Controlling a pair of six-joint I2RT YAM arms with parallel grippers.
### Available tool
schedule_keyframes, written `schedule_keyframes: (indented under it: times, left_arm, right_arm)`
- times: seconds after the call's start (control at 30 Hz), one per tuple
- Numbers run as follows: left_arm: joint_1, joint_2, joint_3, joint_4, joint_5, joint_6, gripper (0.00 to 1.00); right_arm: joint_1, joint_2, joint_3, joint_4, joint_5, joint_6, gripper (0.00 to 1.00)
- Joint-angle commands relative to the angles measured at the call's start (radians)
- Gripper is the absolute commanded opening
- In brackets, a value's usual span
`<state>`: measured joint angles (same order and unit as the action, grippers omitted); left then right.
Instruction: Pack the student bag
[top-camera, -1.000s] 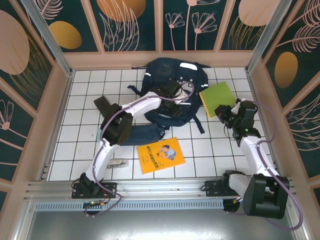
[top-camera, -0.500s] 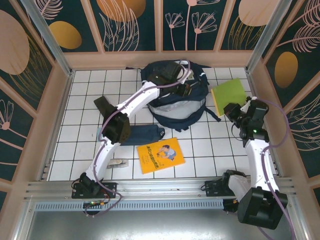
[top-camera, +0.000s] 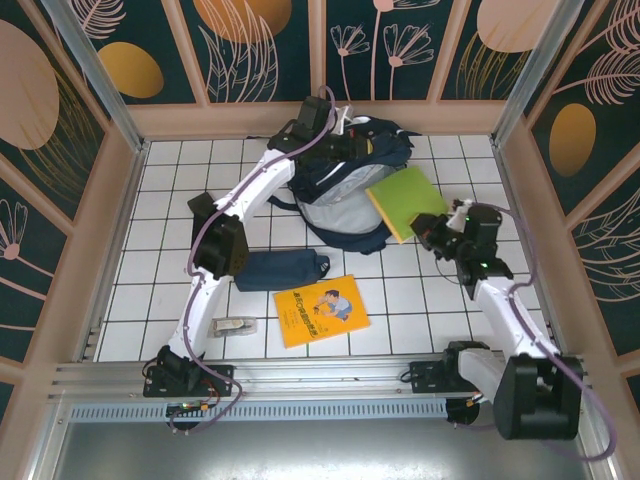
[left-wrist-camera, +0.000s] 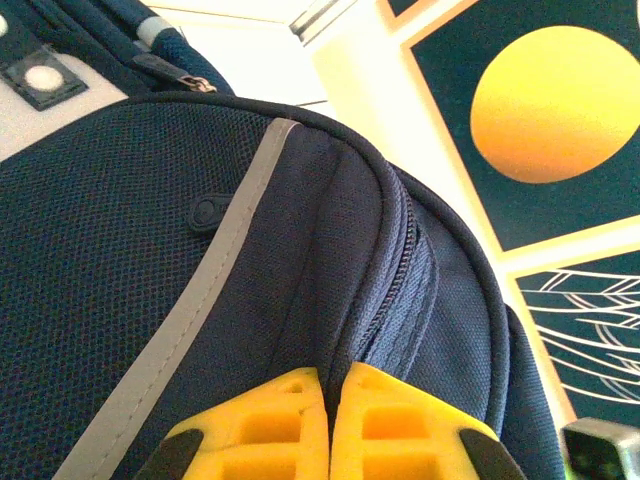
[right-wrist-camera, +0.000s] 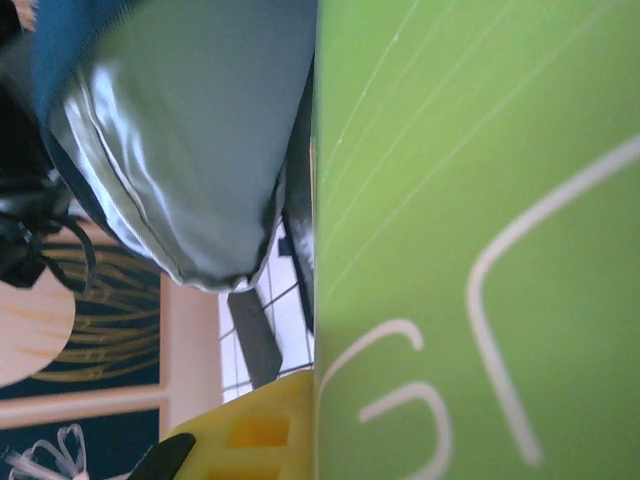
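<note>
L jaws were pinched shut on student bag top, at far-centre of white-tiled worktop; R jaws clamped green book at bag's right edge. Teal leaf-print wall panels w/ orange discs.

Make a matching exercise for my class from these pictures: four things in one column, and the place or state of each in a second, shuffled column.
Things
1. student bag
2. green book
3. orange book
4. navy pouch

Places and states
A. flat on the tiles, cover picture up
B. gripped by the right pincer, at the bag's opening
C. pinched at its top by the left pincer
D. on the tiles beside the left arm

Pairs: 1-C, 2-B, 3-A, 4-D
</note>
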<state>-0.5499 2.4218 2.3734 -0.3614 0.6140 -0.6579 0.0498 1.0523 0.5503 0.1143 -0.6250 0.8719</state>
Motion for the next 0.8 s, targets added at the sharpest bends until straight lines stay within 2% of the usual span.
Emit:
schedule_keyframes:
  times: [0.0,0.17,0.37,0.47,0.5,0.57,0.6,0.67,0.77]
  left_arm:
    - [-0.003,-0.047,0.034,0.151,0.043,-0.071,0.00]
    - [-0.007,-0.079,-0.021,0.184,0.050,-0.090,0.00]
    - [-0.007,-0.106,-0.072,0.214,0.039,-0.105,0.00]
    - [-0.005,-0.107,-0.078,0.215,0.022,-0.109,0.00]
    - [-0.005,-0.106,-0.078,0.217,0.015,-0.110,0.00]
    - [0.000,-0.104,-0.077,0.224,0.004,-0.116,0.00]
    - [0.002,-0.100,-0.074,0.230,0.001,-0.120,0.00]
    - [0.013,-0.093,-0.060,0.242,-0.011,-0.125,0.00]
    - [0.031,-0.068,-0.005,0.242,-0.023,-0.132,0.00]
  right_arm:
    - [0.086,0.092,0.002,0.305,0.033,0.087,0.00]
    - [0.163,0.390,0.124,0.512,0.150,0.111,0.00]
    - [0.203,0.777,0.400,0.696,0.158,0.143,0.00]
    - [0.214,0.900,0.512,0.740,0.137,0.183,0.01]
    - [0.216,0.916,0.531,0.726,0.133,0.187,0.12]
    - [0.214,0.910,0.545,0.616,0.152,0.166,0.45]
    - [0.210,0.892,0.538,0.564,0.158,0.145,0.55]
    - [0.202,0.827,0.496,0.479,0.162,0.102,0.67]
    - [0.191,0.691,0.422,0.338,0.174,0.018,0.78]
